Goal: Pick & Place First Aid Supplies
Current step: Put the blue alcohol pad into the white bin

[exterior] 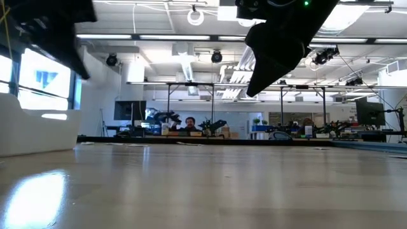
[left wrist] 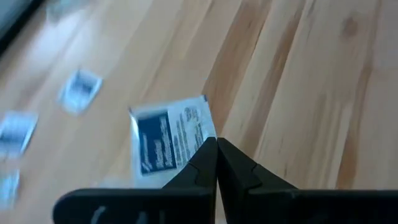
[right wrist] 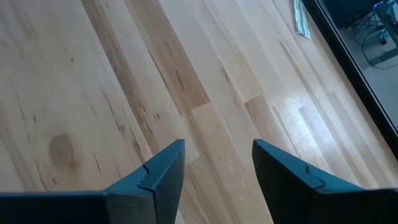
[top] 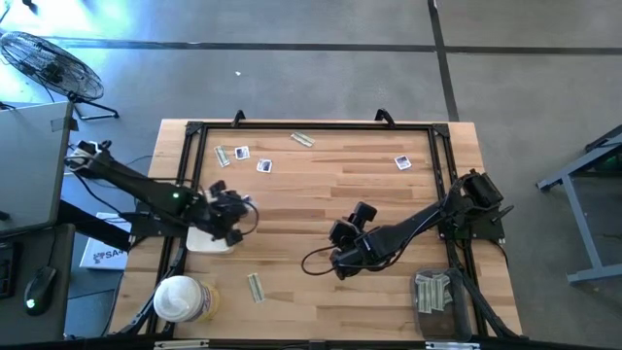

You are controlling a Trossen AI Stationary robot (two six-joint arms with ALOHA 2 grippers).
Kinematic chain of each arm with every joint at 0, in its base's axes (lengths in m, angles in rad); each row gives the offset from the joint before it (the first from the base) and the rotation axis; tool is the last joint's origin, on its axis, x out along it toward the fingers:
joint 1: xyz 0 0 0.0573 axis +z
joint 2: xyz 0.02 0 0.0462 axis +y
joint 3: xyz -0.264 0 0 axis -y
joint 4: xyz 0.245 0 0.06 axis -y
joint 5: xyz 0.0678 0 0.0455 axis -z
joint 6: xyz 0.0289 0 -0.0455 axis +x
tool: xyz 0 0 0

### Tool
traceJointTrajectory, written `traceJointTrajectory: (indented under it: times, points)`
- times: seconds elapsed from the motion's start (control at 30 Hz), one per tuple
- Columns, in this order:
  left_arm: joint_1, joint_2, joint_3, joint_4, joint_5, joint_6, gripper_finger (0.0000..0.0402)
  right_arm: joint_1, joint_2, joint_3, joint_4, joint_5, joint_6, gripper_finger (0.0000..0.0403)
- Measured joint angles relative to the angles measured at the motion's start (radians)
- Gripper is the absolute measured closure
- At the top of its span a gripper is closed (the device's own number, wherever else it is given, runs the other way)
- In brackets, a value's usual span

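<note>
A pale wooden bench (top: 321,224) inside a black frame is seen from above, a busy workshop beyond it. The left tool (left wrist: 216,149) is pinched tight on a white packet with a dark blue panel (left wrist: 171,140), held above the white tray (top: 206,241) at the bench's left side; the right tool (right wrist: 217,163) is partly open over bare wood near mid-bench. Other square packets (top: 242,153) and grey-green strips (top: 256,287) lie scattered, and a white-lidded tub (top: 178,297) stands at the front left.
</note>
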Motion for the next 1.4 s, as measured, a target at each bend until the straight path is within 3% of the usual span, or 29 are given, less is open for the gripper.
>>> traceJointTrajectory:
  times: [0.27, 0.4, 0.8, 1.03, 1.2, 1.4]
  points:
    - [-0.060, -0.100, -0.001, -0.410, 0.150, -0.335, 0.0401, -0.021, 0.000, 0.000, 0.013, 0.000, 0.000, 0.0220]
    - [-0.067, -0.101, -0.039, -0.413, 0.147, -0.424, 0.0401, -0.030, 0.000, 0.000, 0.023, -0.006, -0.003, 0.0220]
    - [-0.066, -0.093, -0.224, -0.177, 0.184, -0.455, 0.0397, -0.028, 0.000, 0.000, 0.050, -0.018, -0.035, 0.0220]
    - [-0.066, -0.093, -0.225, -0.165, 0.201, -0.450, 0.0330, -0.029, 0.000, 0.000, 0.057, -0.059, -0.051, 0.0220]
    - [-0.066, -0.093, -0.159, -0.175, 0.247, -0.358, 0.0292, -0.029, 0.000, 0.000, 0.086, -0.103, -0.086, 0.0220]
    - [-0.066, -0.093, 0.006, -0.194, 0.253, -0.207, 0.0289, -0.028, 0.000, 0.000, 0.165, -0.121, -0.166, 0.0220]
